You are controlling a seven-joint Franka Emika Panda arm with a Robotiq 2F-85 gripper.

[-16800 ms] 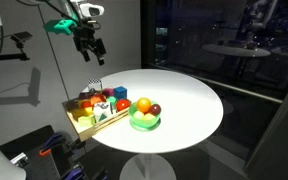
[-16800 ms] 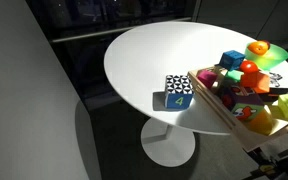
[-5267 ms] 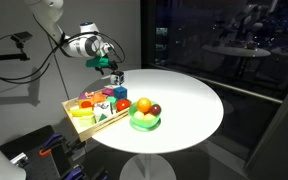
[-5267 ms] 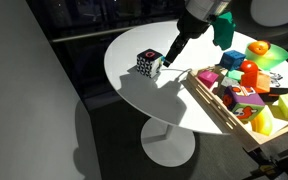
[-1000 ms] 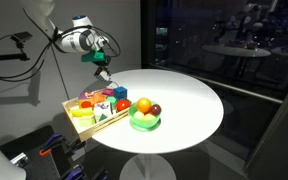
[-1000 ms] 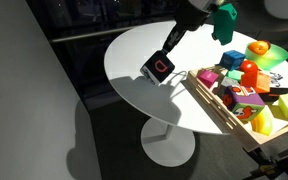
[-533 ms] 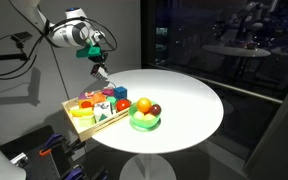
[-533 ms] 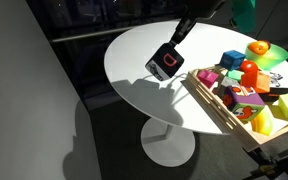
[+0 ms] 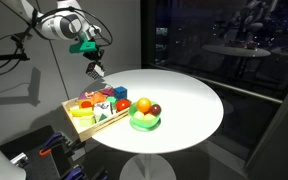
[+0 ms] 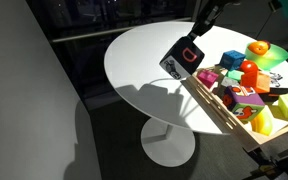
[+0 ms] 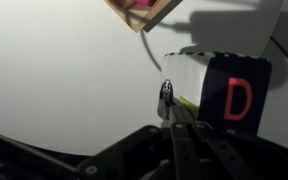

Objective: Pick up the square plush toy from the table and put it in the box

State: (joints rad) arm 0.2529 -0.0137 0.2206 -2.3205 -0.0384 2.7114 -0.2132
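The square plush toy (image 10: 186, 57) is a black and white soft cube with a red letter D on one face. It hangs in the air, tilted, with my gripper (image 10: 196, 40) shut on its top. In an exterior view the toy (image 9: 96, 72) is well above the white table (image 9: 189, 100), near the far end of the light-wood box (image 9: 84, 123). The wrist view shows the toy (image 11: 219, 92) between my dark fingers (image 11: 189, 135), with a corner of the box (image 11: 144, 12) at the top edge. The box (image 10: 212, 108) holds several coloured toys.
A green bowl (image 9: 144, 123) with orange, red and yellow toys stands on the table beside the box; it also shows at the edge of an exterior view (image 10: 274, 57). A tripod arm (image 9: 9, 58) stands behind the robot. The table (image 10: 134, 60) rests on one central pedestal (image 10: 169, 145).
My gripper has moved lower and sideways, and has picked up the plush toy and lifted it above the table. The toy stood on the table before.
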